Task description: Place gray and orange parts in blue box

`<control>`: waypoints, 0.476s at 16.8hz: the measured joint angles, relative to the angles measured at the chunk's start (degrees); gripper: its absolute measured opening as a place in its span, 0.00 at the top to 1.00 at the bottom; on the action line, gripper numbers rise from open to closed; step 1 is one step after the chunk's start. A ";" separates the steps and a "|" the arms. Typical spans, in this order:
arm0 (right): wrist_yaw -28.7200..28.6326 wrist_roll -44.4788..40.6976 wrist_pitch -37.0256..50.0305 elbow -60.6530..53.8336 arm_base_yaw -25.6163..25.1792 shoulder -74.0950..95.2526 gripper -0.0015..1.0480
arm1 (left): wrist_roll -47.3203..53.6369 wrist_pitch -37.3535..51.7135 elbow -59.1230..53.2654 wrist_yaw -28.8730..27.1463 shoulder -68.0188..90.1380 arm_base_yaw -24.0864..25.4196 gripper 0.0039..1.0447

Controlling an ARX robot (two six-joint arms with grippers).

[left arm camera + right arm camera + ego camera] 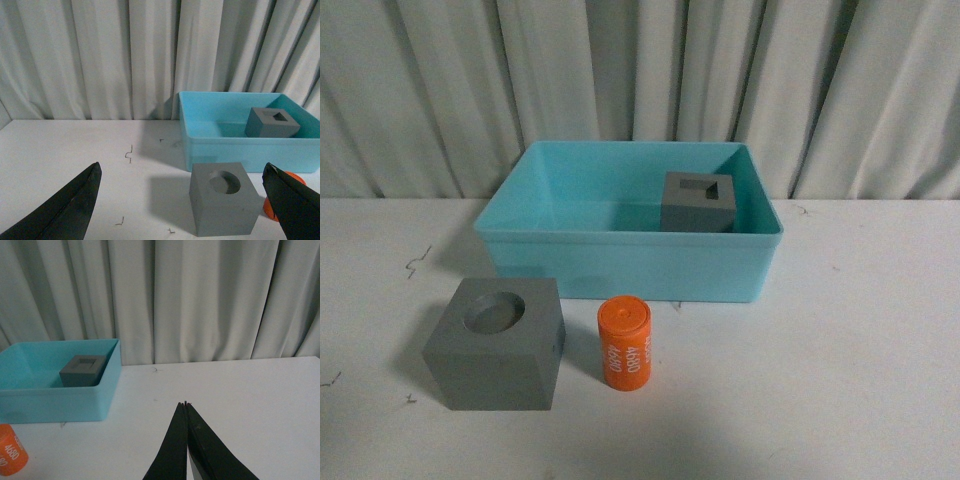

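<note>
The blue box [620,240] stands at the middle back of the white table. Inside it, near its right wall, rests a gray cube with a rectangular recess [698,203]. In front of the box, a gray cube with a round recess [495,345] stands on the table, and the orange cylinder with white digits [624,342] stands to its right. In the left wrist view, my left gripper [182,166] is open, with the round-recess cube [222,205] ahead between its fingers. My right gripper [185,403] is shut on nothing over bare table, right of the box [55,400]. Neither arm shows in the front view.
A pale pleated curtain [640,80] hangs along the table's far edge, right behind the box. Small dark marks [129,154] dot the tabletop to the left of the box. Bare white table [250,405] stretches to the right of the box.
</note>
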 joint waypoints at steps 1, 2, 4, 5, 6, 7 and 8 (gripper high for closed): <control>0.00 0.00 -0.96 0.00 0.00 -1.07 0.98 | 0.00 0.00 0.00 0.00 0.00 0.00 0.06; 0.00 0.00 -1.70 0.00 0.00 -1.90 0.98 | 0.00 0.02 0.00 0.00 0.00 0.00 0.06; 0.00 0.00 -3.06 0.00 0.00 -3.06 0.98 | 0.00 0.00 0.00 0.00 0.00 0.00 0.06; 0.00 0.00 -3.93 0.00 0.00 -3.93 0.98 | 0.00 0.02 0.00 0.00 0.00 0.00 0.06; 0.00 0.02 -5.84 0.02 0.00 -5.27 0.98 | 0.00 0.02 0.00 0.00 0.00 0.00 0.06; -0.04 -0.02 -13.86 0.02 0.00 -10.80 0.98 | 0.00 0.00 0.00 -0.04 0.00 0.00 0.06; -0.02 -0.02 -14.19 0.02 0.00 -13.55 0.98 | 0.00 0.00 0.00 -0.11 0.00 0.00 0.06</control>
